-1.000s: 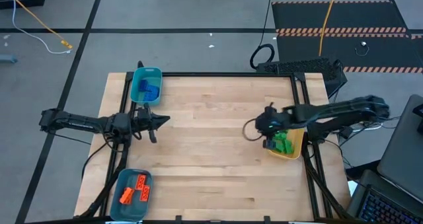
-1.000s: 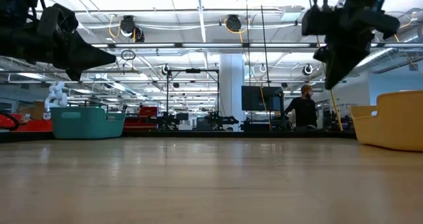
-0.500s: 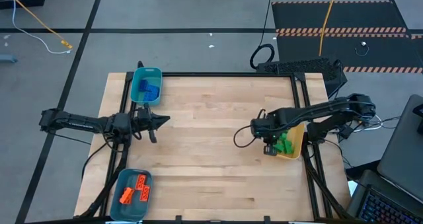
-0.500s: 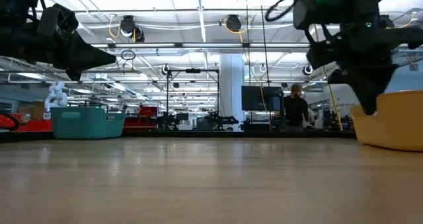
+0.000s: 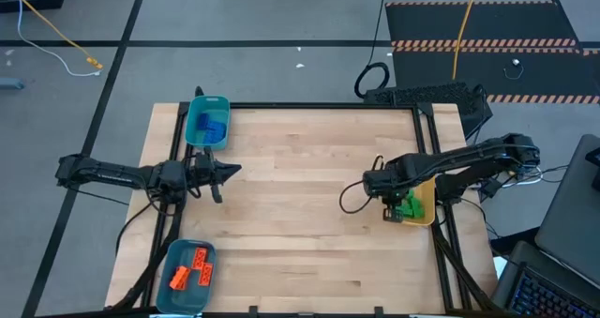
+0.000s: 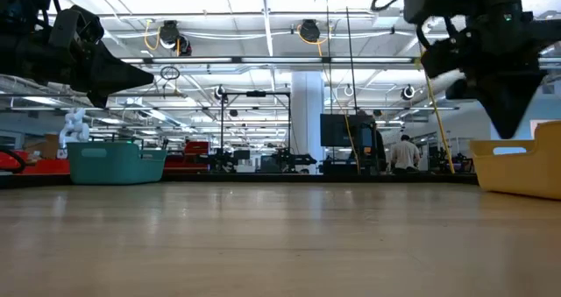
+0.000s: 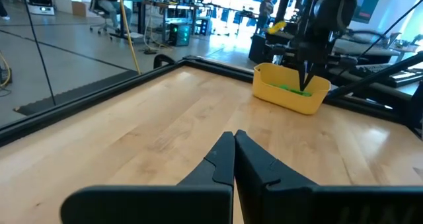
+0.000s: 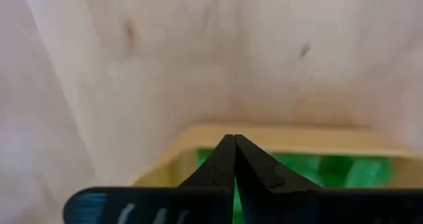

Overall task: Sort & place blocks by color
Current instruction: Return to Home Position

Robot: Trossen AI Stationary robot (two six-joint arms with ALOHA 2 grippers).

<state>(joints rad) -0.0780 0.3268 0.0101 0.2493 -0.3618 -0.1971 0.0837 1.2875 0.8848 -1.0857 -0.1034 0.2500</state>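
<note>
In the high view, green blocks (image 5: 407, 205) lie in the yellow bin (image 5: 427, 198) at the table's right edge. Blue blocks (image 5: 214, 126) lie in a teal bin (image 5: 194, 121) at the far left corner, and orange blocks (image 5: 192, 265) in a teal bin (image 5: 208, 250) at the near left. My right gripper (image 5: 392, 208) is shut and points down at the yellow bin's (image 8: 198, 135) table-centre rim; the green blocks (image 8: 330, 168) show just beyond its tips (image 8: 232, 139). My left gripper (image 5: 236, 170) waits shut above the table's left side. My right gripper (image 7: 305, 86) points straight down with shut fingers at the yellow bin's (image 7: 291, 98) rim on the table-centre side. I cannot tell whether the tips touch the rim or the green blocks (image 7: 285, 87).
Bare wooden tabletop lies between the two arms. A black frame runs along the table's edges. In the low view the far-left teal bin (image 6: 114, 163) and the yellow bin (image 6: 521, 170) stand at either side. People stand far off in the room behind.
My right gripper has dropped from well above the table to the yellow bin's rim, then moved toward the table's right edge. The yellow bin has slid a little toward the right edge.
</note>
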